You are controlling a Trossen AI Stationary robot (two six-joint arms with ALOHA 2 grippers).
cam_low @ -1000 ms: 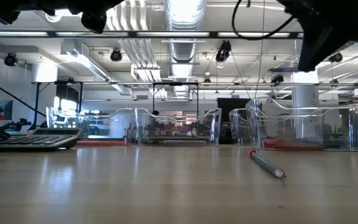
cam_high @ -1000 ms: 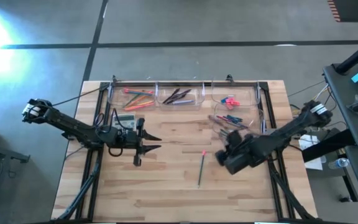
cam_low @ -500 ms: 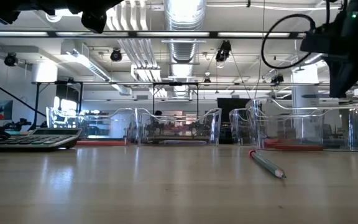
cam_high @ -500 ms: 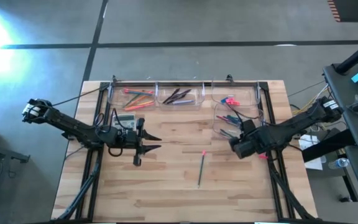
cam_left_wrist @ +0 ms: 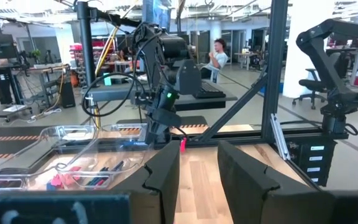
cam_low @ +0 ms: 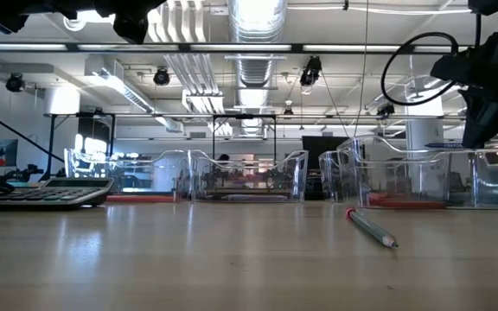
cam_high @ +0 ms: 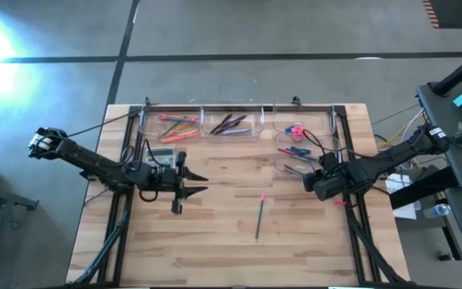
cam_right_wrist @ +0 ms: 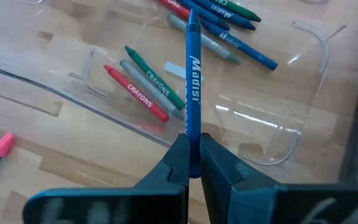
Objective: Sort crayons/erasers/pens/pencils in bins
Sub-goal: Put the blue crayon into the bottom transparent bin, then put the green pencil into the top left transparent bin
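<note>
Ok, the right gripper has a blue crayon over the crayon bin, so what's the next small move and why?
Probably lower a little and open. The right gripper is shut on the blue crayon, which hangs over the bin already holding green, red, grey and blue crayons. The left gripper waits near the calculator.

From above, the right gripper [cam_high: 321, 181] hides the 4 o'clock corner of the crayon bin [cam_high: 283, 152]. The sticks in the far row of bins are too small to tell apart by type. At bench height, the calculator [cam_low: 46, 193] is whole near the 9 o'clock edge and the bins' contents blur behind clear walls. In the right wrist picture, the blue crayon [cam_right_wrist: 192, 87] has its lower end hidden between the jaws. The person [cam_left_wrist: 217, 52] beyond the bench is small and indistinct.
</note>
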